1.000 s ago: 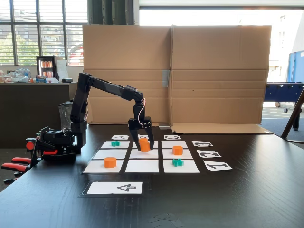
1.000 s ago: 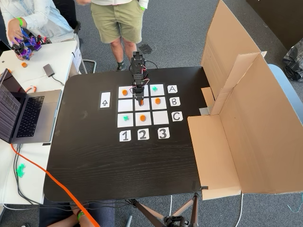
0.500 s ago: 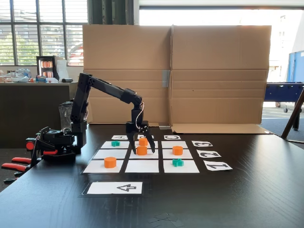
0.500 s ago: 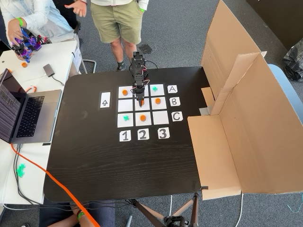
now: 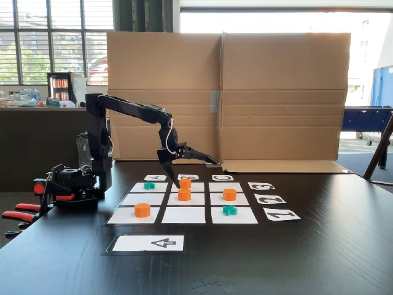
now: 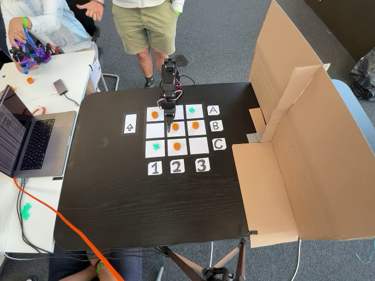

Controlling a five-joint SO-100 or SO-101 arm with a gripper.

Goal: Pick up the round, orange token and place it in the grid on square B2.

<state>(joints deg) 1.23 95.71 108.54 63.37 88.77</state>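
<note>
Since a second ago, when it pinched the token (image 5: pixel 183 194), the tool (image 5: pixel 195 169) has let go and lifted clear, jaws spread and empty. The token now sits alone on B2 (image 6: pixel 172 130), centre of the grid (image 6: pixel 201 146), so the placing looks done. Other orange tokens lie at 3, 6 and 10 o'clock; bare counter (image 6: pixel 146 199) beyond gives room.

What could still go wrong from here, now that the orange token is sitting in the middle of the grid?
The open claw hangs just above the grid, tips spread; a low sweep on the way home could clip the round, orange token on square B2 or the orange token behind it. In the view from above, the arm hides part of square B2, so centring is hard to confirm. The paper squares might slide if bumped.
</note>
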